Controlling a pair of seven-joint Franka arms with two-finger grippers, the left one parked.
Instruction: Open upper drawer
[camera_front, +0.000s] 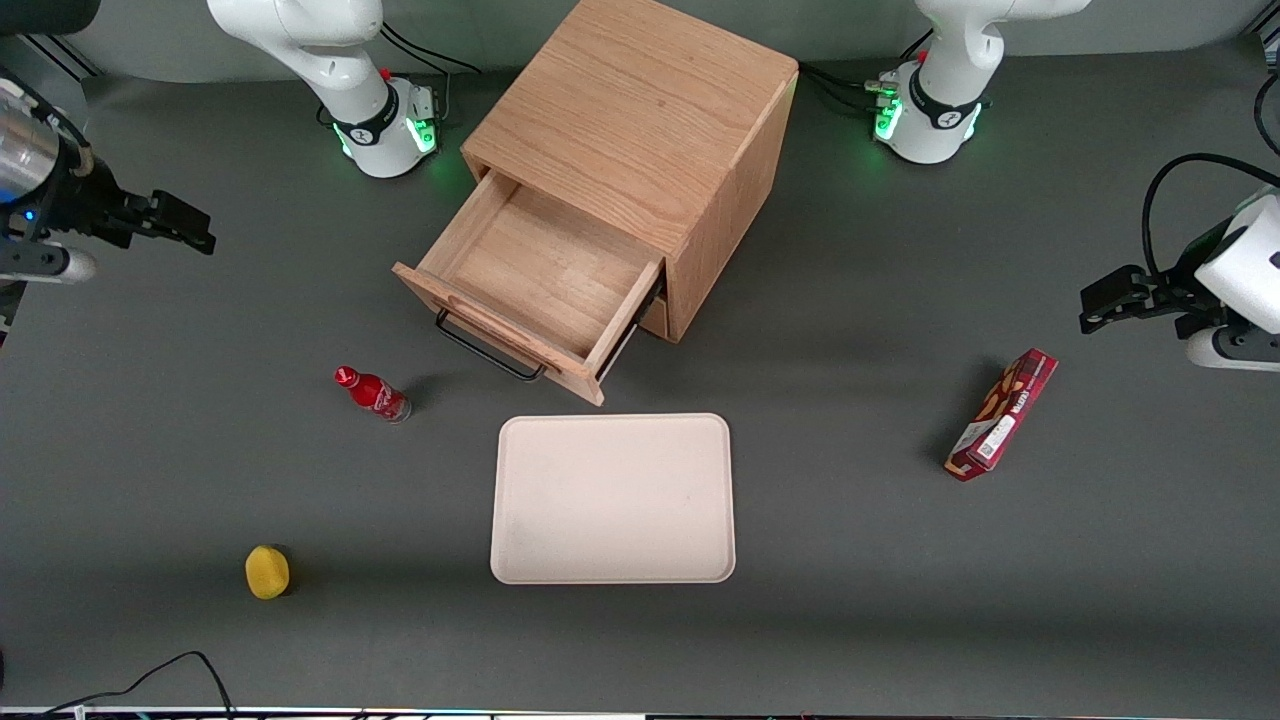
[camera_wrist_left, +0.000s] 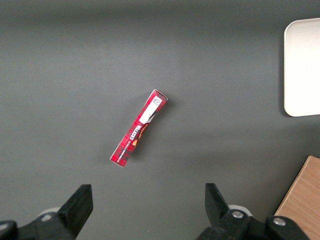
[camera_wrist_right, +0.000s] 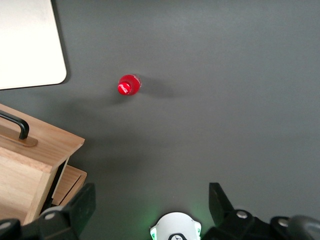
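Observation:
The oak cube cabinet (camera_front: 640, 110) stands in the middle of the table, farther from the front camera than the tray. Its upper drawer (camera_front: 540, 270) is pulled well out, its inside bare, with the black bar handle (camera_front: 490, 350) on its front. The drawer (camera_wrist_right: 30, 160) and handle (camera_wrist_right: 15, 122) also show in the right wrist view, with a corner of the lower drawer (camera_wrist_right: 70, 180) under it. My gripper (camera_front: 185, 222) is raised, well off toward the working arm's end of the table, apart from the drawer. It (camera_wrist_right: 150, 200) is open and holds nothing.
A cream tray (camera_front: 612, 498) lies nearer the front camera than the drawer. A small red bottle (camera_front: 372, 393) stands beside the drawer front, also in the wrist view (camera_wrist_right: 128, 86). A yellow object (camera_front: 267, 571) sits nearer the camera. A red box (camera_front: 1003, 413) lies toward the parked arm's end.

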